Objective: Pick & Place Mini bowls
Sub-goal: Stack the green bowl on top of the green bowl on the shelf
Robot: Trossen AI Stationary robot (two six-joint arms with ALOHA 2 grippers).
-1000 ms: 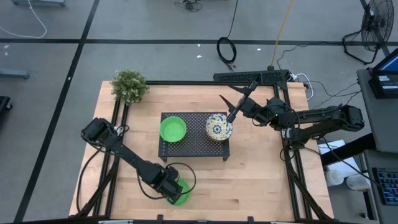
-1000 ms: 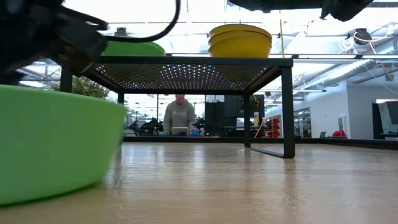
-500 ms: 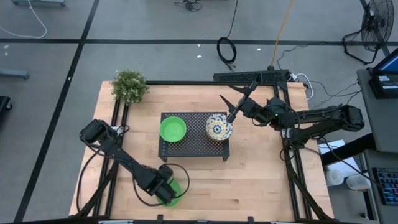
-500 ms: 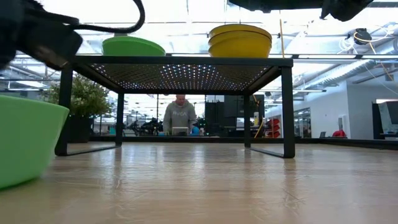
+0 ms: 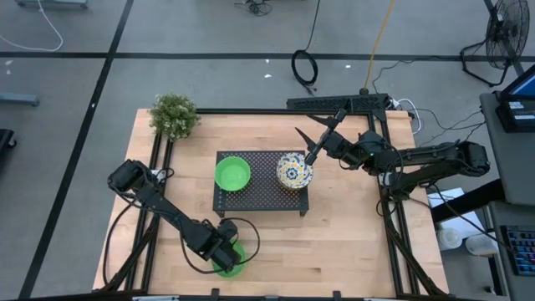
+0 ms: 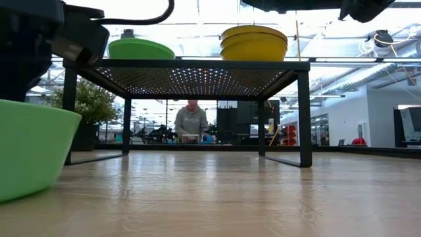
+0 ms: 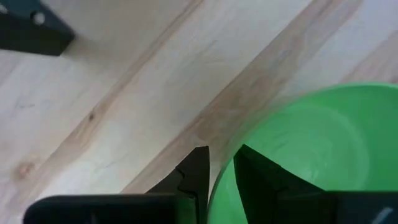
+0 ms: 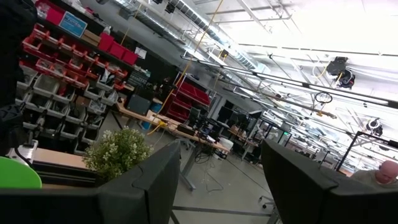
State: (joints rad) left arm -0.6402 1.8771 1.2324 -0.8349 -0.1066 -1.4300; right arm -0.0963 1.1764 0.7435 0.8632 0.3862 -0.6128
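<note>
A bright green bowl (image 5: 230, 264) sits near the table's near edge, and my left gripper (image 5: 222, 249) is shut on it. In the low view this bowl (image 6: 29, 151) fills the left side under the dark left gripper (image 6: 39, 39). A second green bowl (image 5: 232, 174) and a stack of floral bowls (image 5: 294, 170) rest on top of the black rack (image 5: 261, 196). From the low view the stack (image 6: 254, 43) looks yellow outside. My right gripper (image 5: 316, 134) is open, raised beside the rack's far right corner, touching nothing. My left gripper pinches the green bowl by its rim (image 7: 219, 186), one finger (image 7: 196, 171) outside the wall and the other finger (image 7: 264, 180) inside the hollow. The fingers come from above, pointing down. The bowl stays upright at table level; whether its base touches the wood I cannot tell.
A small bushy potted plant (image 5: 174, 114) stands at the table's far left corner. The rack occupies the table's middle on thin legs (image 6: 304, 112). Bare wood (image 5: 351, 242) lies on the near right. A person (image 6: 191, 122) shows far behind the table.
My left gripper has moved a little away from the near edge toward the rack, carrying the green bowl with it; the bowl now shows smaller and farther left in the low view. The right arm and the bowls on the rack have kept still.
</note>
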